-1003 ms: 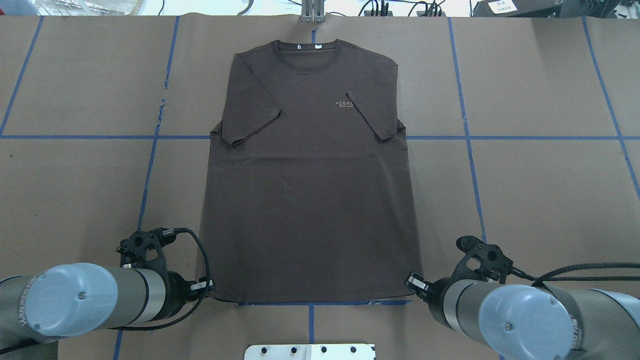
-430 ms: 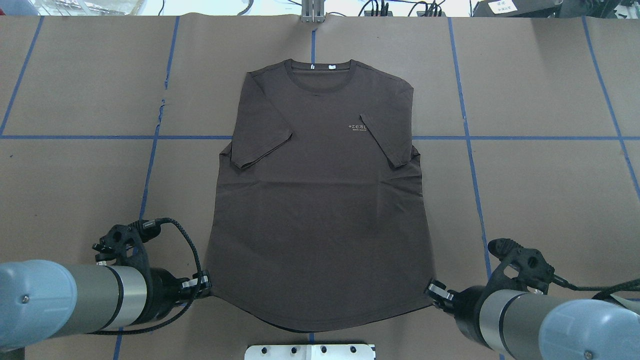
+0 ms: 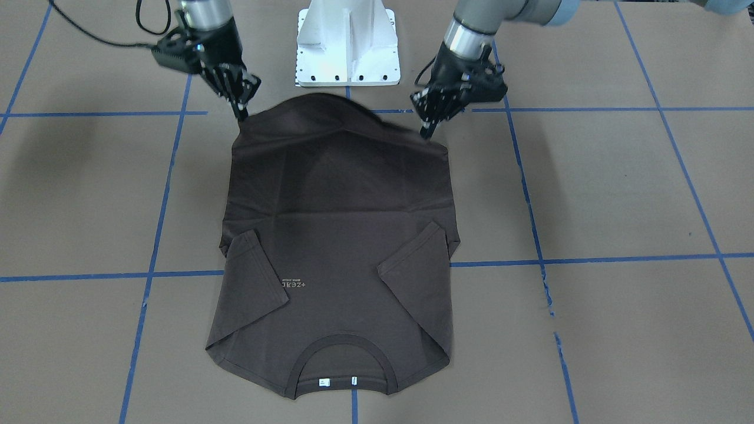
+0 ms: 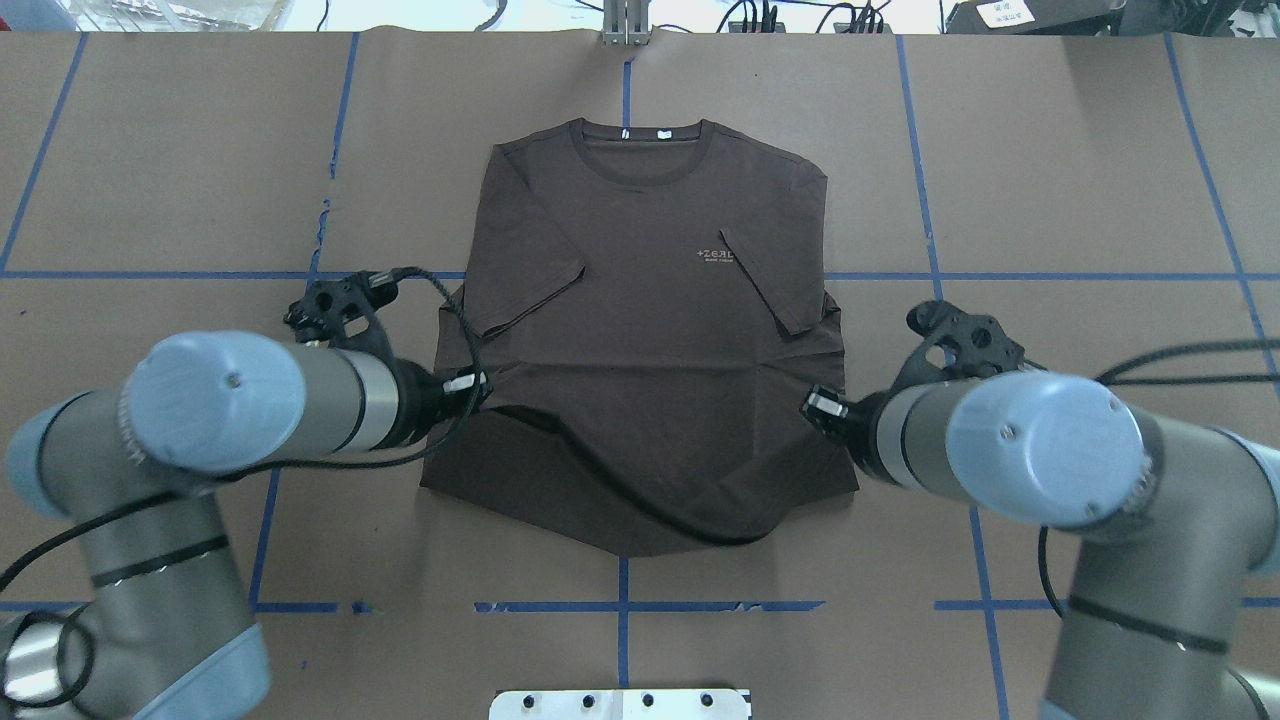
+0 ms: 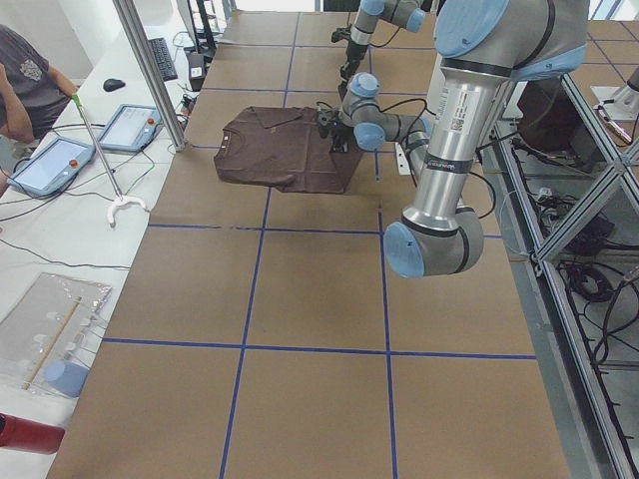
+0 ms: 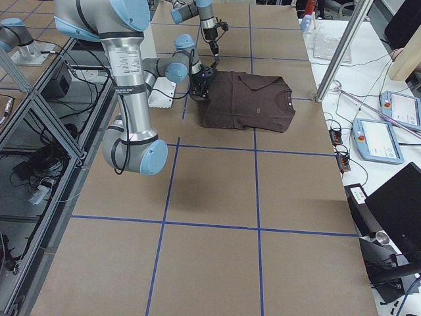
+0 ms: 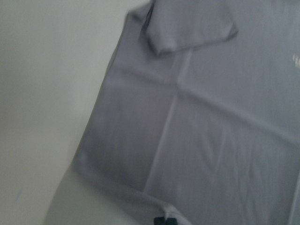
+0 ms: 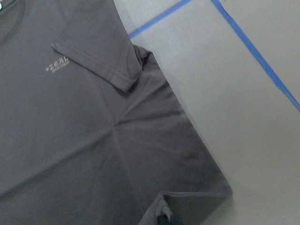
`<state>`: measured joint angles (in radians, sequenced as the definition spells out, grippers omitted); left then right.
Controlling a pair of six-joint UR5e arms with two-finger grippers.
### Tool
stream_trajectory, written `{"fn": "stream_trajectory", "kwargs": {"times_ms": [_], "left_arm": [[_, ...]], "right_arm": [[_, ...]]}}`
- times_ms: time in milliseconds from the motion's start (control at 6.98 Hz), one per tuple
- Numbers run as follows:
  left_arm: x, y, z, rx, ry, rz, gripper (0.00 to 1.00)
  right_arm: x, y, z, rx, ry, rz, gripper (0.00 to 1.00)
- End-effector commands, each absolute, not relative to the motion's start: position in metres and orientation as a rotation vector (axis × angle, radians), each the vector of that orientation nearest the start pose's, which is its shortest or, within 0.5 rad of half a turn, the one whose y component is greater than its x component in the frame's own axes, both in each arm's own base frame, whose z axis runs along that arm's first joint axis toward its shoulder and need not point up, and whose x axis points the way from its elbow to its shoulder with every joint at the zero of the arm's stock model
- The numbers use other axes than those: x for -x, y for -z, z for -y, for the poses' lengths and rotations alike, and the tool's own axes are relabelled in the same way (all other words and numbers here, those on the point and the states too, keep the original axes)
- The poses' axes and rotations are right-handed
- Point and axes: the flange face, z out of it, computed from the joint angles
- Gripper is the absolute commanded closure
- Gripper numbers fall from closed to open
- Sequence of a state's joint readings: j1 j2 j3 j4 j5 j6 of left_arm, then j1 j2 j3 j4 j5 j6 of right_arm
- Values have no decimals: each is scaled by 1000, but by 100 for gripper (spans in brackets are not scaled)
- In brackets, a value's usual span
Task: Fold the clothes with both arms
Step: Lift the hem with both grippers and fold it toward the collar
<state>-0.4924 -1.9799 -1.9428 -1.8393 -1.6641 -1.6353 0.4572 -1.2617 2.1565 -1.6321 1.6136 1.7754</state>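
The dark brown T-shirt lies front up on the table, collar at the far end and both sleeves folded in over the chest. My left gripper is shut on the left hem corner. My right gripper is shut on the right hem corner. Both corners are held above the shirt's lower body, and the hem sags in a curve between them. In the front-facing view the left gripper and right gripper pinch the raised edge of the shirt. Each wrist view looks down on the cloth.
The white bolted pedestal stands at the near table edge, behind the raised hem. Blue tape lines cross the brown paper cover. In the exterior left view a person sits beside control tablets past the table's far side.
Both grippers have lifted the hem corners and carried them away from the robot, over the shirt's lower body. The shirt's collar end has stayed in place since 0.4 s ago.
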Motion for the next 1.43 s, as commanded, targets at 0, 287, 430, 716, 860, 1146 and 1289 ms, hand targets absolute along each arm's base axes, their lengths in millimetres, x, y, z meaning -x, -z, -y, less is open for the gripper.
{"fn": "stream_trajectory", "kwargs": {"times_ms": [0,287,430,716,860,1146,1289], "left_arm": [[-454,-263,497,-262,531,-1052,100],[-451,-269,570,-336,549,-1011,100],[-449,-273,587,-362,559,-1030,100],[-464,-266,621,-456,617,-987,100],[-469,-275,638,-496,594,-980,100],[-479,-319,651,-505,577,-967,75],[-481,-344,654,-497,566,-927,62]], "right_arm": [[412,-270,467,-104,-592,754,100],[414,-292,559,-130,-623,734,100],[419,-306,597,-139,-608,727,100],[427,-317,639,-157,-594,698,100],[441,-321,658,-165,-592,679,100],[439,-336,675,-188,-601,702,100],[441,-337,675,-187,-604,700,77]]}}
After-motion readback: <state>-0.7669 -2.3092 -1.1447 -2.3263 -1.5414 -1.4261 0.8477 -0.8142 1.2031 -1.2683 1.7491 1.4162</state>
